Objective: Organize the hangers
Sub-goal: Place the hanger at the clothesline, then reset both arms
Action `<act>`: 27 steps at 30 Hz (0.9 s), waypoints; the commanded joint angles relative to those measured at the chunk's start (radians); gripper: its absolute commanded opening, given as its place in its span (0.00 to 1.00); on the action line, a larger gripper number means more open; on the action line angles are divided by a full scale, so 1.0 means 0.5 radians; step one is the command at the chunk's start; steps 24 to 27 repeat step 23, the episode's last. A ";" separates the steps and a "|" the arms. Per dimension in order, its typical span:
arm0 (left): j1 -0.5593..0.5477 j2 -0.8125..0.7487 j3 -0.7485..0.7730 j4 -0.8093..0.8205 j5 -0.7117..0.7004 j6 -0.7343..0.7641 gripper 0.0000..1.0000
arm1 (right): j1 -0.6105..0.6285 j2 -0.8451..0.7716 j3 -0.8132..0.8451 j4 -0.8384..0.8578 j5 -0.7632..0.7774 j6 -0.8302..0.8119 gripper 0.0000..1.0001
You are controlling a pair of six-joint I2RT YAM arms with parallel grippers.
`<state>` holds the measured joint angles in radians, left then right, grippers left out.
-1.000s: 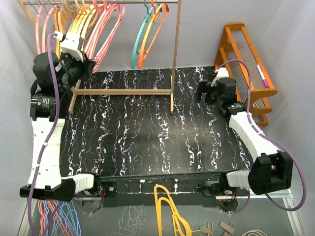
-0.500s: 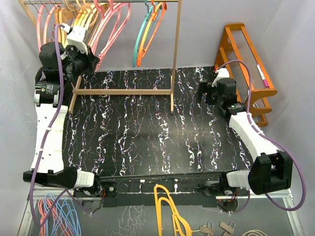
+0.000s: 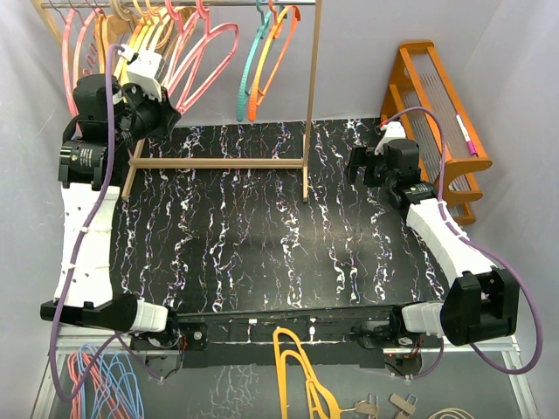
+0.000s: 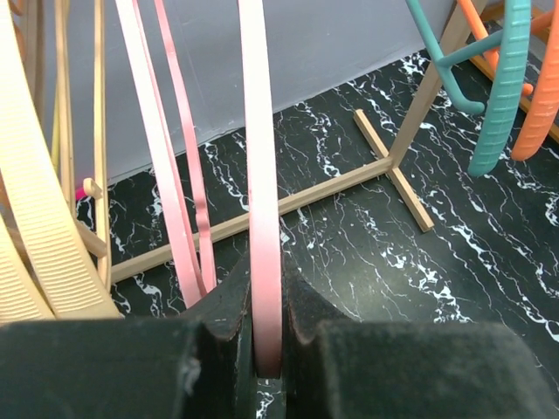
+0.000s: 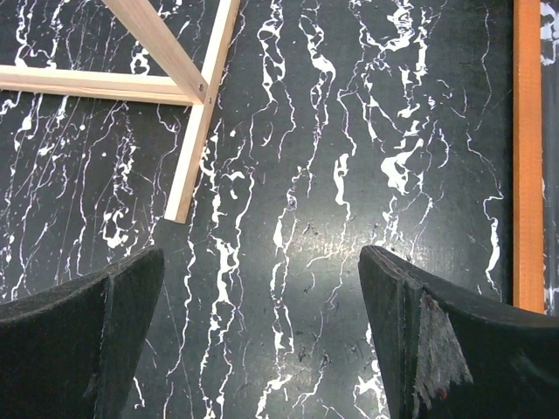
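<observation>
Several hangers hang from the rail of a wooden rack (image 3: pixel 310 96): pink, tan and yellow-orange ones (image 3: pixel 144 30) bunched at the left, a teal and an orange one (image 3: pixel 255 74) further right. My left gripper (image 3: pixel 164 112) is raised at the left bunch, shut on the lower edge of a pink hanger (image 3: pixel 214 52). In the left wrist view that pink hanger (image 4: pixel 262 175) runs straight up from between the shut left gripper (image 4: pixel 265 327), with other pink (image 4: pixel 162 175) and tan (image 4: pixel 39 218) hangers beside it. My right gripper (image 3: pixel 356 166) hovers open over the mat, and the right wrist view shows the right gripper (image 5: pixel 262 305) empty.
A black marbled mat (image 3: pixel 262 236) covers the table. An orange wooden shelf (image 3: pixel 437 96) stands at the right. A mustard-yellow hanger (image 3: pixel 297 367) lies past the mat's front edge, and a blue-and-pink bunch (image 3: pixel 96 384) lies off its left corner. The rack's base bar (image 5: pixel 96 83) lies on the mat.
My left gripper has moved only slightly to the right with the pink hanger. The right arm has stayed still.
</observation>
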<state>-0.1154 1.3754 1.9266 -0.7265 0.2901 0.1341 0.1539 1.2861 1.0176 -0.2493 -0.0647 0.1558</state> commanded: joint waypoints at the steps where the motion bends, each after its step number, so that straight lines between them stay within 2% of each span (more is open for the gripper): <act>1: -0.019 0.062 0.128 -0.066 -0.062 0.018 0.00 | -0.017 -0.001 0.010 0.130 -0.067 0.012 0.98; 2: -0.021 0.073 0.138 -0.078 -0.043 0.022 0.11 | -0.017 0.001 0.008 0.130 -0.074 0.013 0.98; 3: -0.020 0.066 0.131 -0.079 -0.016 0.020 0.48 | -0.019 0.003 0.005 0.130 -0.083 0.014 0.98; 4: -0.021 0.045 0.102 -0.062 0.033 0.022 0.68 | -0.017 0.003 0.003 0.130 -0.096 0.014 0.98; 5: -0.022 0.005 0.040 -0.006 0.069 0.014 0.95 | -0.018 0.005 0.000 0.128 -0.100 0.015 0.98; 7: -0.026 -0.213 -0.162 0.253 0.038 -0.116 0.97 | -0.017 -0.002 -0.011 0.129 -0.094 0.022 0.98; 9: -0.024 -0.383 -0.340 0.422 -0.141 -0.283 0.97 | -0.017 -0.012 -0.029 0.134 -0.078 0.022 0.98; 12: -0.018 -0.395 -0.176 0.233 -0.348 -0.474 0.97 | -0.021 -0.025 -0.064 0.155 -0.058 0.038 0.98; 17: 0.051 -0.479 -0.055 0.104 -0.370 -0.557 0.97 | -0.021 -0.022 -0.121 0.172 -0.011 0.090 0.98; 20: 0.135 -0.551 -0.062 0.098 -0.407 -0.625 0.97 | -0.021 -0.043 -0.182 0.159 0.087 0.183 0.98; 23: 0.272 -0.676 -0.195 0.207 -0.512 -0.709 0.97 | -0.019 -0.095 -0.262 0.142 0.151 0.258 0.98; 27: 0.272 -0.676 -0.195 0.207 -0.512 -0.709 0.97 | -0.019 -0.095 -0.262 0.142 0.151 0.258 0.98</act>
